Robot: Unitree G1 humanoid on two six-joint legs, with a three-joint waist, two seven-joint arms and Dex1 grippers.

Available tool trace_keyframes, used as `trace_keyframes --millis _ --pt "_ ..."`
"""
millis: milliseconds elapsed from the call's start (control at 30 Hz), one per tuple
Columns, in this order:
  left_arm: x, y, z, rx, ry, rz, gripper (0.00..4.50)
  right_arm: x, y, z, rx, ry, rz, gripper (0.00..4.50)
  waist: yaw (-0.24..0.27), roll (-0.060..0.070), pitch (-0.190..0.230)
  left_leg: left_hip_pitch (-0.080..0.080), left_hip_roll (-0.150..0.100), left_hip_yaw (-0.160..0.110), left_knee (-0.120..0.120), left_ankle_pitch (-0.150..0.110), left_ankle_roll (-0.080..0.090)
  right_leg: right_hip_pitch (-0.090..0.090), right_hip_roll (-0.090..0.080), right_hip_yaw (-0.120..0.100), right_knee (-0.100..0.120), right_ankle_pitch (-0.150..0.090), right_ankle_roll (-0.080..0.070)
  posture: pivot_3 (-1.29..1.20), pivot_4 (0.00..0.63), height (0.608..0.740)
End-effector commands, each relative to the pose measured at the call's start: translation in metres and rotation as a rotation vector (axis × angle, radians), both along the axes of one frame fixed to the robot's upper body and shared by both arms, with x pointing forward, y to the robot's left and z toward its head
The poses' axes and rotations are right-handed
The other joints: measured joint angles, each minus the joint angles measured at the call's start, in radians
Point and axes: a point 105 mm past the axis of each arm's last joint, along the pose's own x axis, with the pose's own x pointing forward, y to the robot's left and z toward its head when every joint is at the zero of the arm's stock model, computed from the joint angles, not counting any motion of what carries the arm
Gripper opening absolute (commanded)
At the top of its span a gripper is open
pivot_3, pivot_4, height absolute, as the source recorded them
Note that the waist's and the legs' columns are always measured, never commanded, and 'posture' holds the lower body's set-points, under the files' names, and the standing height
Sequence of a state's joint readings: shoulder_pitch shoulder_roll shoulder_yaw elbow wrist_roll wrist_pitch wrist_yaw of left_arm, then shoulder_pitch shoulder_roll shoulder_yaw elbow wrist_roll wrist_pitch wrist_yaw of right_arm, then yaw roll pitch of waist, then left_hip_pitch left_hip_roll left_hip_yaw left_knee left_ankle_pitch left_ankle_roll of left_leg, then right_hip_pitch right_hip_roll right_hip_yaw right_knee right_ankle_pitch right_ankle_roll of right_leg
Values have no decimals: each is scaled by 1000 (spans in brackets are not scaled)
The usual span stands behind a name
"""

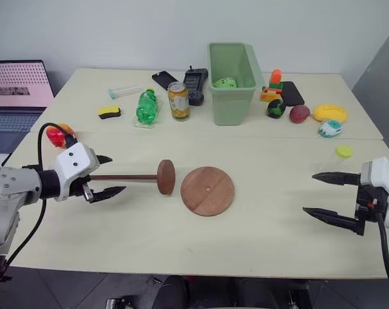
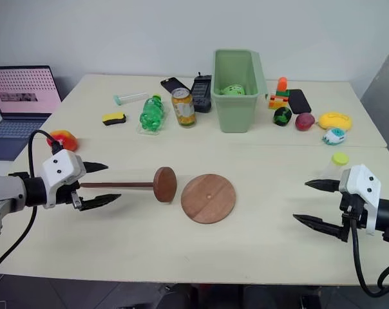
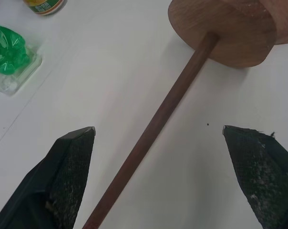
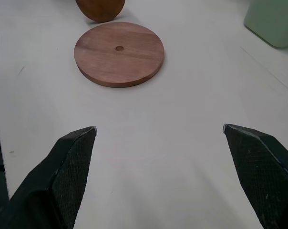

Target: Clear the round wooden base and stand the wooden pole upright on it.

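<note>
I am holding my left gripper [image 1: 109, 175] low over the pale, matte tabletop [image 1: 149, 238], its two black, rough-textured fingers [image 3: 70, 167] standing wide apart. The thin, dark-brown wooden pole [image 1: 123, 176] is raised off the table at its far end and running between those fingers without touching either one. The smooth, reddish-brown round disc [image 1: 166, 176] fixed to its far end is standing on edge.

Just beside that disc, the flat, round, reddish-brown wooden base [image 1: 208, 190] is lying on the table with a small hole at its centre and visible wood grain across its bare top face. The base and the pole's disc are close together; I cannot tell whether they are touching.

I am holding my right gripper [image 1: 331, 197] well apart from the base, at the right side of the table, with its two pointed black fingers [image 4: 70, 167] also spread wide and gripping nothing.

Across the seam in the tabletop, the far half is carrying a tall, light-green plastic bin [image 1: 232, 82], a yellow-and-green drinks can [image 1: 178, 100], a crumpled green plastic bottle [image 1: 146, 106], a yellow-and-black sponge [image 1: 109, 112], dark handsets [image 1: 196, 84], a reddish round fruit [image 1: 299, 114] and a yellow oval object [image 1: 330, 112]. A clear cup with a yellow-green lid [image 1: 343, 152] is resting near my right gripper.

An open laptop with a pink screen [image 1: 17, 85] is sitting off to the left, against a plain white wall [image 1: 117, 32].
</note>
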State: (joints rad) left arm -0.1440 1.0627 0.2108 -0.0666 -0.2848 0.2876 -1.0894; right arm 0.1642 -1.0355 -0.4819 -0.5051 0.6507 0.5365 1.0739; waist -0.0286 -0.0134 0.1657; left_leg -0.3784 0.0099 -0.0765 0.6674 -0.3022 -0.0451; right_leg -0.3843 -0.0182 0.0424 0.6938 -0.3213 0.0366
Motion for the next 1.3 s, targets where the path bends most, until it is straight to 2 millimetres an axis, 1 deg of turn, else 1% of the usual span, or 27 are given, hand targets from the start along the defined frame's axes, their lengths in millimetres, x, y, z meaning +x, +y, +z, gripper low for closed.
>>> trace_keyframes --millis 33,200,367,500,633,933,1100,1200,1300 --pt "2 -4 8 -7 -42 -30 4482 1 4 9 4 -48 14 4481 0 0 0 0 0 0 0 0 0 0 0 0 0 0 0 0 150 740" --pt "3 -4 8 3 -48 -30 4482 2 7 9 11 -51 24 4481 0 0 0 0 0 0 0 0 0 0 0 0 0 0 0 0 150 740" --pt "9 -1 10 22 -83 -19 4482 2 9 9 15 -49 37 4481 0 0 0 0 0 0 0 0 0 0 0 0 0 0 0 0 150 740" --pt "9 -3 9 34 -99 -50 4482 -1 17 11 10 -49 75 4481 0 0 0 0 0 0 1 0 0 0 0 0 0 0 0 0 150 740" --pt "10 -4 8 24 -103 -46 4482 -1 25 15 20 -59 101 4481 0 0 0 0 0 0 1 0 0 0 0 0 1 0 0 0 150 740" --pt "9 -8 5 -11 -77 -41 4482 -1 27 15 23 -53 110 4481 0 0 0 0 0 0 1 0 0 0 0 0 1 0 0 0 150 740" --pt "9 -9 4 -3 -76 -46 4482 -1 30 16 30 -61 115 4481 0 0 0 0 0 0 1 0 0 0 0 0 1 0 0 0 150 740" --pt "10 -9 4 27 -78 -51 4482 -1 40 21 34 -74 150 4481 0 0 0 0 0 -1 1 0 0 0 0 0 1 0 0 0 150 740" --pt "16 -10 3 72 -90 -56 4482 -2 57 26 44 -64 187 4481 0 0 0 0 0 -1 2 0 0 0 0 0 2 0 0 0 150 740"
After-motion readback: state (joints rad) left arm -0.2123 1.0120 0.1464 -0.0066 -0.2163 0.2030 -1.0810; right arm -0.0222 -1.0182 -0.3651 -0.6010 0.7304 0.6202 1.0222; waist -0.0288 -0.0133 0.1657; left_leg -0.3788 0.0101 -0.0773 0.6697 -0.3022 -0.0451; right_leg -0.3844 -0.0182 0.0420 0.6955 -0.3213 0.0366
